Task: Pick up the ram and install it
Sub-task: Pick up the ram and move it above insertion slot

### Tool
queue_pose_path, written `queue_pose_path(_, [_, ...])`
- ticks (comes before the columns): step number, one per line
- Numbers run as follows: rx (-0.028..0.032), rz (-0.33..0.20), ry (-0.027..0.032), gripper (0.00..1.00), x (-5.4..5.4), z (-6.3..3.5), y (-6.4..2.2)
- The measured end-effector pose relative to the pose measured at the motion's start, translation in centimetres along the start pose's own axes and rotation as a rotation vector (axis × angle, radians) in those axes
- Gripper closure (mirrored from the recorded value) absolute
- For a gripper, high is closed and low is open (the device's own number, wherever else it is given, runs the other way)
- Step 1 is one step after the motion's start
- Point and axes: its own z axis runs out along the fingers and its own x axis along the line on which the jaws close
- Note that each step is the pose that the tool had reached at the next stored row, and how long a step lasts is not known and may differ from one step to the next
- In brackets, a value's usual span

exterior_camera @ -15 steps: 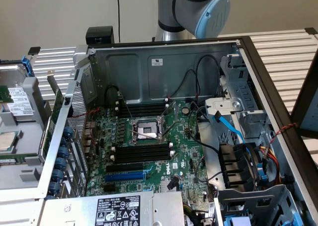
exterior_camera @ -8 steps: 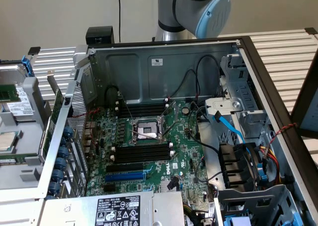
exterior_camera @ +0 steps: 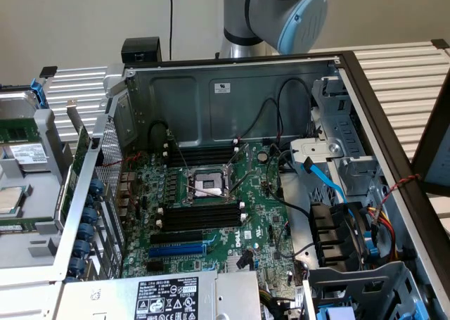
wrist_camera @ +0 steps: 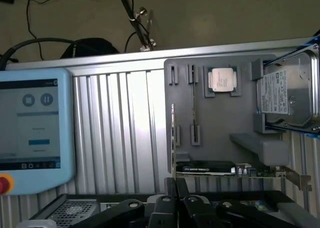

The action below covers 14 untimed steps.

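Note:
In the wrist view my gripper [wrist_camera: 176,185] is shut on the ram [wrist_camera: 173,138]. I see the ram edge-on, as a thin upright strip with a pale yellowish edge, rising from between the black fingertips [wrist_camera: 183,188]. Behind it lies the grey parts tray [wrist_camera: 220,123]. In the exterior view the arm [exterior_camera: 281,14] hangs high behind the open computer case [exterior_camera: 232,88]. On the green motherboard [exterior_camera: 260,214], long black memory slots [exterior_camera: 200,218] run below the processor socket [exterior_camera: 209,183], with more black slots [exterior_camera: 200,155] above the socket.
The tray holds a processor [wrist_camera: 222,80], a hard drive [wrist_camera: 287,95] and an expansion card [wrist_camera: 225,168]. A teach pendant [wrist_camera: 30,133] lies on the ribbed table. In the case are a blue expansion slot [exterior_camera: 176,250], loose cables [exterior_camera: 330,186], drive bays [exterior_camera: 337,242] and the power supply [exterior_camera: 169,295].

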Motion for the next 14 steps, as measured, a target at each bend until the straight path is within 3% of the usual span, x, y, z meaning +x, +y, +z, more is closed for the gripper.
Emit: queue_pose_path(14, [0.0000,0.002,0.0006,0.88,-0.3,-0.01,-3.08])
